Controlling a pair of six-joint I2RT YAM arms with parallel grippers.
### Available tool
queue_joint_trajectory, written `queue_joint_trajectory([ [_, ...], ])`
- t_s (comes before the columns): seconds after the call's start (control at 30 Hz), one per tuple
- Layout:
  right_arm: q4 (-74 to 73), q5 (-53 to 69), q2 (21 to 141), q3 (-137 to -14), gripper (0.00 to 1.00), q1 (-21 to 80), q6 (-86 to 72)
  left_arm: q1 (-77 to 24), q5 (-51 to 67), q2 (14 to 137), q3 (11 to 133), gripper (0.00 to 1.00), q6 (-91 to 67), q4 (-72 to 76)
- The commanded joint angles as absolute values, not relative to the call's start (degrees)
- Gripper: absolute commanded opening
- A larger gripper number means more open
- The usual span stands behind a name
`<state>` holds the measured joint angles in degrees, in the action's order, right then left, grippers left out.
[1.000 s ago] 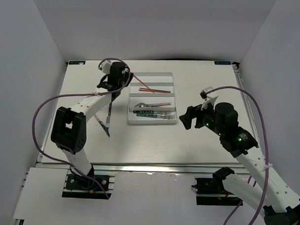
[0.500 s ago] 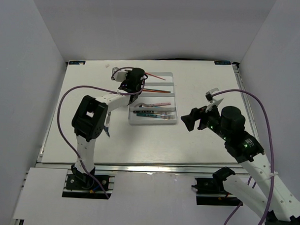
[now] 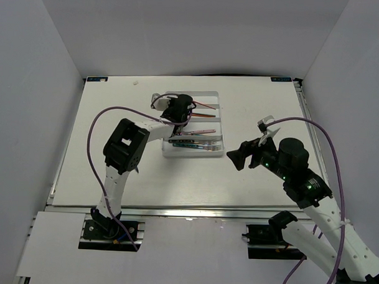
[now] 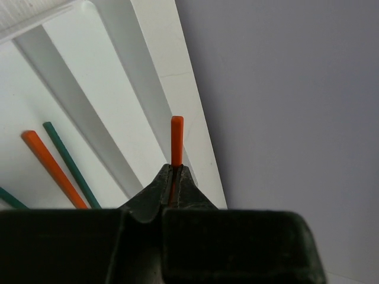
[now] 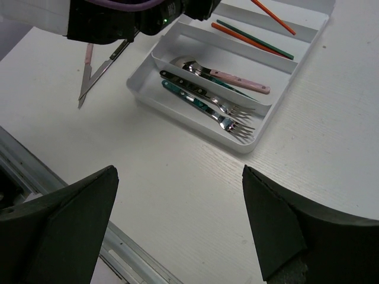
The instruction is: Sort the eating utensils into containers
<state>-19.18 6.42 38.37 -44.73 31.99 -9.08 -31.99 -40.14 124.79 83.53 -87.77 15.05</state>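
One orange chopstick [image 4: 177, 133] is clenched in the left claw [image 4: 176, 173]. The jaws are pinched on its shaft and the tip pokes up at centre of the left wrist view. In the top view the claw sits over the upper part of the tray [image 5: 185, 117], probably to drop the stick in with its kind. A chopstick pair [image 5: 251, 40], orange and green, lies in the lane at lower left of the wrist view. The held stick hangs past a divider from them, over the outermost lane, so it may land one lane off.

Spoon [image 5: 228, 77] and forks [image 5: 228, 118] fill the lower lanes, so sorting goes by type. Two knives [image 5: 89, 77] lie on the table [image 3: 113, 177], left of the tray in the right wrist view, not yet sorted.

The right claw [image 5: 179, 183] is released, jaws spread wide and empty. It hangs right of the tray and well apart from it, likely waiting.
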Motion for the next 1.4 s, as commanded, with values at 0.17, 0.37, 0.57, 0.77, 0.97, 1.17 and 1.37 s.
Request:
queue_joint_trajectory([
  [0.17,-15.39,10.01,36.21,-43.77,0.89,31.99,-9.84,-32.61,-41.40,123.66,81.57,0.16,-90.17,17.14],
  [0.37,-14.85,11.52,35.77,-43.68,0.89,31.99,-9.84,-32.87,-41.13,121.91,79.19,0.33,-90.18,17.76],
  [0.57,-14.94,11.25,35.95,-44.03,0.89,31.99,-9.76,-33.05,-40.61,119.97,76.56,0.50,-90.27,19.51],
  [0.77,-15.64,8.89,36.39,-44.47,0.89,31.99,-10.72,-34.19,-42.01,113.31,81.89,0.82,-75.97,8.95],
  [0.97,-16.26,7.38,34.37,-44.39,0.89,32.08,-15.64,-31.13,-38.41,106.45,97.02,0.98,-46.26,-20.66],
  [1.17,-14.94,12.20,36.55,-44.21,0.89,31.99,-16.70,-19.97,-9.79,107.30,95.27,0.98,-25.51,-34.68],
  [1.37,-13.18,21.35,37.18,-43.33,0.89,32.08,-17.58,-19.51,-16.78,114.26,93.97,0.98,-12.75,-44.04],
])
